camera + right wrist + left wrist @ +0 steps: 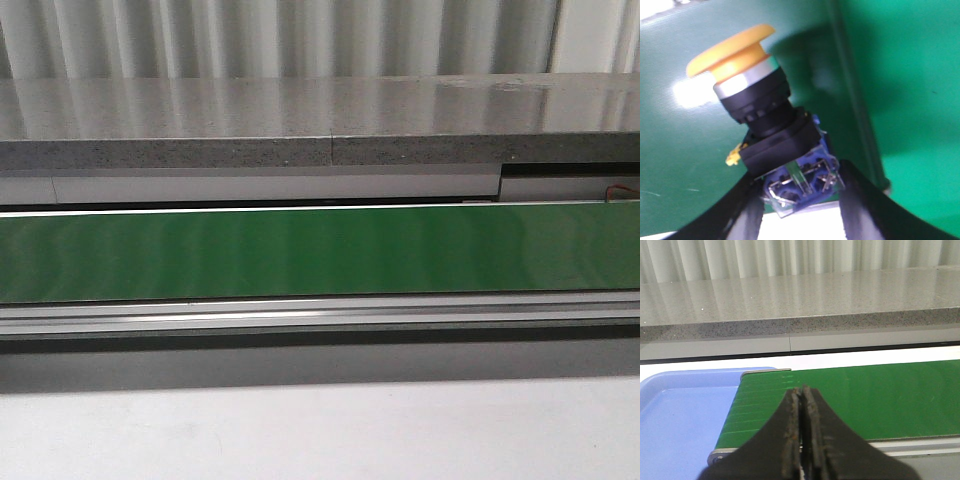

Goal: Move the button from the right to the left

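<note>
The button shows only in the right wrist view: an orange-yellow round cap, a silver ring, a black collar and a blue blocky body. My right gripper is shut on the blue body, with a black finger pressed against each side. The cap points away from the fingers, over the green conveyor belt. My left gripper is shut and empty, above the left end of the belt. Neither gripper nor the button shows in the front view.
A light blue tray lies just past the belt's left end. The green belt runs across the front view with a metal rail along its near side. A grey speckled stone ledge stands behind it.
</note>
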